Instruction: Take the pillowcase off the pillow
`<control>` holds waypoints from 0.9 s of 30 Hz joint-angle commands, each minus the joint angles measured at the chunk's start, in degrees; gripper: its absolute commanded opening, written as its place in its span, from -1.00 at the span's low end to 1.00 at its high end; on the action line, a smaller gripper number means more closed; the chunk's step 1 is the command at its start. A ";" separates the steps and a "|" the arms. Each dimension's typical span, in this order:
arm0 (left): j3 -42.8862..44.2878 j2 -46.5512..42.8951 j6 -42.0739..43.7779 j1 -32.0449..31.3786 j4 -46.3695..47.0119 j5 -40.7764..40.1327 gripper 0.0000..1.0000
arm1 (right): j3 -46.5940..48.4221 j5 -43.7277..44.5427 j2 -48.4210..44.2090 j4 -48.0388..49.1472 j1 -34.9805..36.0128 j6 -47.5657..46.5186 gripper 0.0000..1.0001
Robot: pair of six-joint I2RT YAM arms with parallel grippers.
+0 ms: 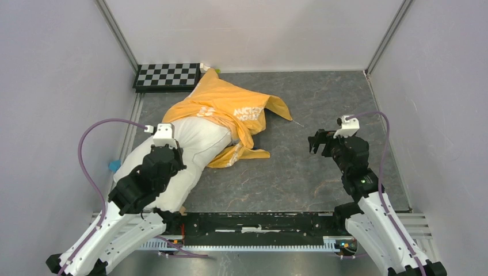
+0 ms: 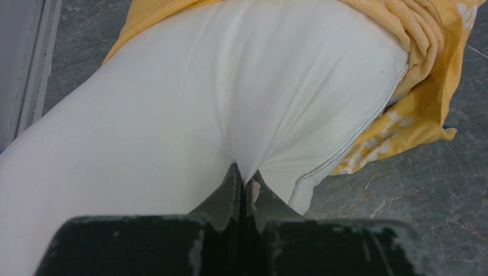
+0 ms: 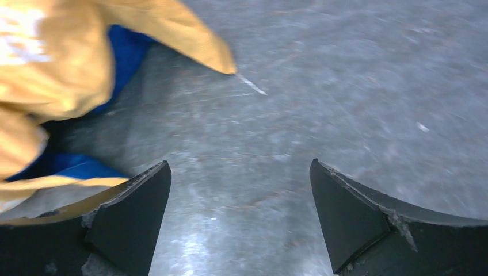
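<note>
**Student:** What does the top view show, starting with the largest item?

**Tutor:** Grey table (image 1: pixel 288 184), walled on three sides. On its left half lies the pillow (image 1: pixel 198 146), plain white, with its long axis running from the lower left of the frame toward upper centre. The lower-left part is bare. The upper end sits inside the pillowcase (image 1: pixel 230 103), orange side up and bunched, with one loose corner trailing toward the right of the frame.

**Student:** And the two pincers?

**Tutor:** Left gripper (image 2: pixel 242 179): jaws closed with no gap, pinching a fold of the pillow's white fabric. In the left wrist view, creases fan out from the pinch. Right gripper (image 3: pixel 239 167): jaws spread wide with nothing between them and only bare table below. It stands at the right of the top view, clear of the cloth.

**Student:** Which relation governs the coming move?

**Tutor:** The pillowcase lies left of the right gripper and slightly up-frame, its loose corner being the nearest part. The right wrist view shows orange cloth with blue lining at upper left. The left gripper sits just beside the hem but is taken up anchoring the pillow, so the right is the only free pincer. By this reading, a pull along the pillow's axis, toward the upper right and away from the anchor, would slide the cover off; the task looks roughly half done
</note>
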 commanded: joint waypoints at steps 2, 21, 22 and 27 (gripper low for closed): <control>0.94 -3.01 6.78 -0.09 2.79 4.41 -0.95 | 1.57 -19.89 5.03 7.41 0.01 -2.76 0.96; -4.70 -6.93 10.56 -0.09 8.37 26.39 -0.95 | -5.54 -33.51 22.41 44.91 0.28 37.67 0.96; -4.72 -6.60 10.50 -0.09 8.35 27.11 -0.95 | -6.06 -31.71 22.49 45.19 0.28 39.45 0.96; -5.30 -6.02 9.72 -0.10 8.82 29.26 -0.95 | -8.47 -19.25 21.27 41.42 0.24 45.44 0.79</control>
